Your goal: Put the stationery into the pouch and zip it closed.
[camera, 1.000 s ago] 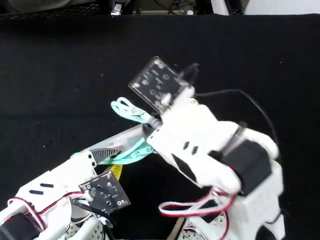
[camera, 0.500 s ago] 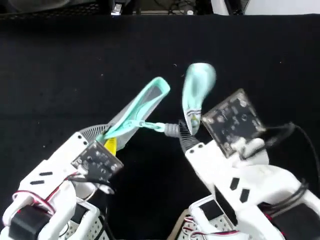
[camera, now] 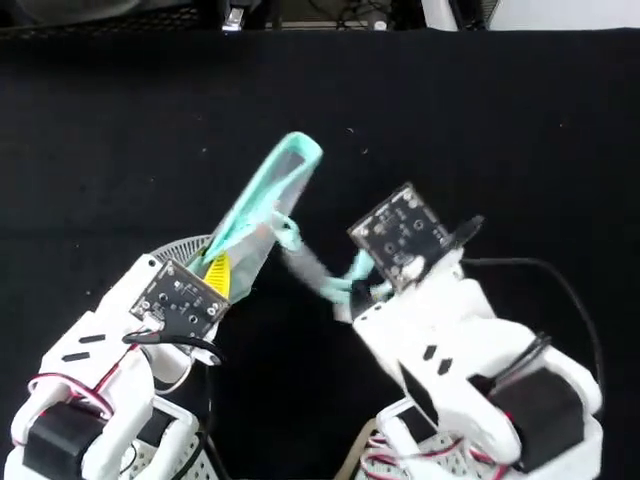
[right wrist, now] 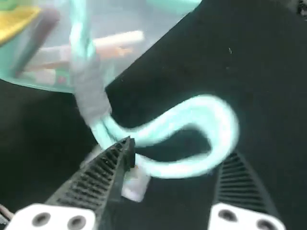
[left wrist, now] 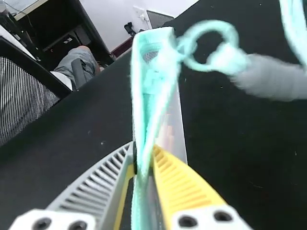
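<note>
The pouch (camera: 265, 205) is held on edge over the table (camera: 520, 120), with its near end clamped between the jaws of the left gripper (camera: 218, 268). Stationery (right wrist: 112, 40) is seen inside it through the clear side. The right gripper (right wrist: 172, 163) is held just beside the pouch with jaws apart, and the pouch's looped strap (right wrist: 192, 129) is draped between them.

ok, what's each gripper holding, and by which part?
Left gripper clamps the pouch by the near end of its mint edge. Right gripper is open; the strap loop lies between its jaws, unpinched.
</note>
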You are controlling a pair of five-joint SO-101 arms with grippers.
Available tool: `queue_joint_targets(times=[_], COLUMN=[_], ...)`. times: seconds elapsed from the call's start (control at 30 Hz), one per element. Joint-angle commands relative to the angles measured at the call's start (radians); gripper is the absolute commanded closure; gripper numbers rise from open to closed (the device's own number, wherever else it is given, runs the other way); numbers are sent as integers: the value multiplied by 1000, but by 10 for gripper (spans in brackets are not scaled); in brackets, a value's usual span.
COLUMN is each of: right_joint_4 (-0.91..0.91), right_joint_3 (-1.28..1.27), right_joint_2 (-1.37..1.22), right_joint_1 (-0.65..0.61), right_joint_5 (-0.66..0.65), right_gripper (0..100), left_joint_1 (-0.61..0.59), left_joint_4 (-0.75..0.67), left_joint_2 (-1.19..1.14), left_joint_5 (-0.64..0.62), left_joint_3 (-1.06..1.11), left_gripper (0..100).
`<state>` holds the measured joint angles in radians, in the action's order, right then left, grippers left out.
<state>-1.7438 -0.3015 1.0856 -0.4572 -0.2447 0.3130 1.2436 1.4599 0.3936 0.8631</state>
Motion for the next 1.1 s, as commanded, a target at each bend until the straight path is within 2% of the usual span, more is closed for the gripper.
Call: queue_joint_targets(times=[0.0,0.3,0.4,0.5,0.6,0.7,0.9,1.07], right_joint_4=[14,12,58,193,402,551,598,718], right_joint_3=[35,33,-36,-183,-318,-358,-361,-367], right_joint_2=[15,85,85,90,94,94,87,87], right_joint_1=[-54,-58,-60,-60,-60,-66,-235,-262], right_joint_5=[0,2,2,2,2,2,2,72], right_gripper=[724,719,719,719,722,723,719,719], left_joint_1=[-22,-22,-22,-22,-22,-22,-22,-22], left_joint_4=[3,-2,-2,-3,2,2,3,3], left_joint_2=[-5,-5,-5,-5,-5,-5,-5,-5], left_joint_5=[-18,-20,-20,-20,-20,-20,-20,-20], left_joint_3=[18,18,18,18,18,18,19,19], left_gripper=[970,970,970,970,970,970,970,970])
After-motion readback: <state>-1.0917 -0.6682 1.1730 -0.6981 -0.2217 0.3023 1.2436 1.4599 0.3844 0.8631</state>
